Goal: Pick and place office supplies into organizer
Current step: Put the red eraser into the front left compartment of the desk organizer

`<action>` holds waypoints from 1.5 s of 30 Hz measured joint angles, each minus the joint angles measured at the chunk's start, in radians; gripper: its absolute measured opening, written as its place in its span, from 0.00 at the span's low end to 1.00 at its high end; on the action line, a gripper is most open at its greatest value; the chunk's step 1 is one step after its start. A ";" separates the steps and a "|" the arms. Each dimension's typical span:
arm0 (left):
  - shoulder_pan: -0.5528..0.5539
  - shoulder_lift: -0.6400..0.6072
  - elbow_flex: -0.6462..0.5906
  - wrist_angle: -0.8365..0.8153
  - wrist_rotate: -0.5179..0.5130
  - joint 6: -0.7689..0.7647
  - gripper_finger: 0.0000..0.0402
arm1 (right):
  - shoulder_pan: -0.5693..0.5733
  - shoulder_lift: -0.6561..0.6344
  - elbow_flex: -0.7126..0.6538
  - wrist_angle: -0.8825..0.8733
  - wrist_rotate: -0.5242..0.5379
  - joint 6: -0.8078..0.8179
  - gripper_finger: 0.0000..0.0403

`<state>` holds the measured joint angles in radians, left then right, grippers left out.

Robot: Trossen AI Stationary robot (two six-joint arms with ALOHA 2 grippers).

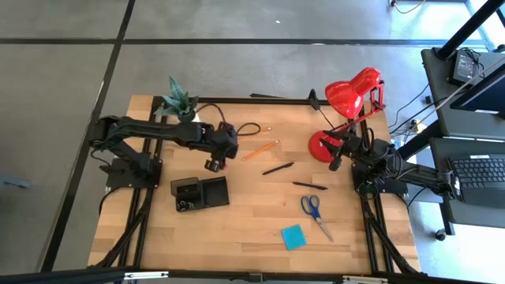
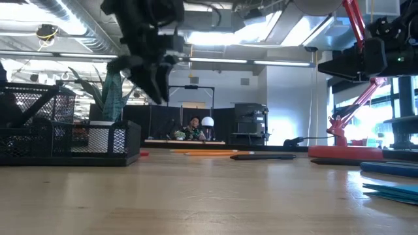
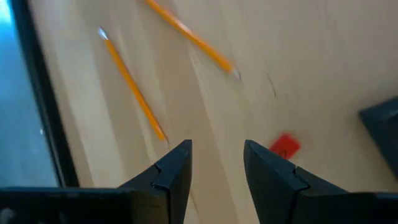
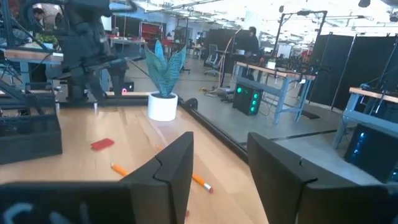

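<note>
Hovering over the middle-left of the wooden table (image 1: pixel 237 229), the left gripper (image 1: pixel 215 164) hangs clear of the surface, just beyond the far edge of the organizer (image 1: pixel 200 193). Its jaws are spread with nothing between them; the left wrist view looks past the two dark fingers (image 3: pixel 174 171) onto bare wood. Ahead of them in that view lie two orange pencils (image 3: pixel 134 93), angled towards each other but apart, and a tiny red piece (image 3: pixel 284 145) sits just beside one fingertip, close to the corner of the black tray.

From above, one pencil (image 1: pixel 260 150) lies near the table's middle, to the right of the left gripper. Two black pens rest further right: one (image 1: pixel 278 168) slanted, the other (image 1: pixel 309 186) nearly level, both well apart from the organizer. The blue-handled scissors (image 1: pixel 314 210) lie nearer the front right, and the blue sticky-note pad (image 1: pixel 293 236) sits just in front of them, tilted on the wood. The organizer stands at front left, a black mesh tray with compartments; small items show in its left compartment, though I cannot tell what they are.

The right gripper (image 1: pixel 334 163) waits at the right side, next to the base of the red desk lamp (image 1: pixel 353 93). Its jaws are spread too, holding nothing, as the right wrist view shows. A potted green plant (image 1: pixel 178 101) stands at the far left corner. In the low view a person sits at a desk well behind the table.
</note>
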<state>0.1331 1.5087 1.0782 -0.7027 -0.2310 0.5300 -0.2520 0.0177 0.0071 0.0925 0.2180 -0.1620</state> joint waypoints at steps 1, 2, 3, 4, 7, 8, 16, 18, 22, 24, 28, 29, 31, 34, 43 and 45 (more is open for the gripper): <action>-0.003 0.015 0.000 -0.010 -0.012 0.000 0.35 | 0.000 0.000 0.000 -0.007 0.000 0.001 0.38; -0.006 0.029 0.000 -0.024 -0.023 0.000 0.35 | 0.000 0.000 0.000 -0.015 0.000 0.002 0.38; -0.008 0.044 0.000 -0.047 -0.033 0.001 0.35 | 0.000 0.000 0.000 -0.025 0.000 0.003 0.38; -0.008 0.055 0.000 -0.070 -0.039 0.001 0.35 | 0.000 0.000 0.000 -0.034 0.000 0.010 0.38; -0.006 0.089 0.000 -0.116 -0.039 0.001 0.35 | 0.000 0.000 0.000 -0.034 0.000 0.043 0.38; -0.006 0.100 0.000 -0.134 -0.039 0.012 0.35 | 0.000 0.000 0.000 -0.034 0.000 0.049 0.38; -0.006 0.128 0.000 -0.144 -0.042 0.151 0.35 | 0.000 0.000 0.000 -0.033 0.000 0.052 0.38; -0.006 0.128 0.000 -0.129 -0.067 0.171 0.35 | 0.000 0.000 0.000 -0.032 0.000 0.052 0.38; -0.015 0.128 0.000 -0.100 -0.137 0.158 0.35 | 0.000 0.000 0.000 -0.032 0.000 0.043 0.38; -0.017 0.128 0.000 -0.093 -0.151 0.130 0.35 | 0.000 0.000 0.000 -0.032 0.000 0.024 0.38; -0.021 0.128 0.000 -0.076 -0.152 0.030 0.35 | 0.000 0.000 0.000 -0.032 0.000 -0.001 0.38; -0.021 0.128 0.000 -0.078 -0.152 0.009 0.35 | 0.000 0.000 0.000 -0.032 0.000 -0.001 0.38; -0.021 0.128 0.000 -0.073 -0.151 -0.021 0.35 | 0.000 0.000 0.000 -0.032 0.000 0.002 0.38; -0.021 0.128 0.000 -0.069 -0.153 -0.036 0.35 | 0.000 0.000 0.000 -0.032 0.000 0.021 0.38; -0.031 0.128 0.000 -0.071 -0.151 -0.002 0.38 | 0.000 0.000 0.000 -0.032 0.000 0.059 0.38; -0.035 0.128 0.000 -0.070 -0.151 0.024 0.41 | 0.000 0.000 0.000 -0.032 0.000 0.074 0.38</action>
<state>0.0982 1.6367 1.0782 -0.7732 -0.3824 0.5542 -0.2522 0.0175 0.0067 0.0605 0.2175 -0.0882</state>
